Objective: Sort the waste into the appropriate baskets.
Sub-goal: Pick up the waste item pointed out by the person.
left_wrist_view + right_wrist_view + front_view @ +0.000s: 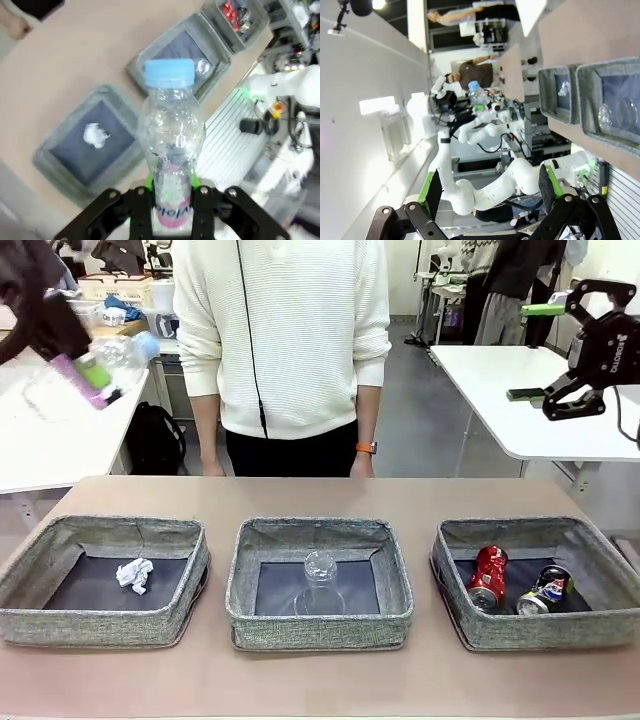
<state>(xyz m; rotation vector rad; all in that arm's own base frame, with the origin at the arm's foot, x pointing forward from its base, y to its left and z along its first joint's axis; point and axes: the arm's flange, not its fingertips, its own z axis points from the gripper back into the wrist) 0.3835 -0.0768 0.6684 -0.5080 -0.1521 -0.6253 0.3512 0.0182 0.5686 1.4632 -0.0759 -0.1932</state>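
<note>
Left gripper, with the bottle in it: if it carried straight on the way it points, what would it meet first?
Probably the middle basket: the left gripper holds the bottle with its blue cap aimed at that basket's near edge, though depth is uncertain.

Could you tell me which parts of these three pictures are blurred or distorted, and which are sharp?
Front view: left end effector and its bottle smeared by motion blur, the baskets sharp. Left wrist view: the bottle fairly crisp, tabletop and baskets below soft. Right wrist view: turned sideways, wide-angle bending, right end effector sharp, bright ceiling light glare.
</note>
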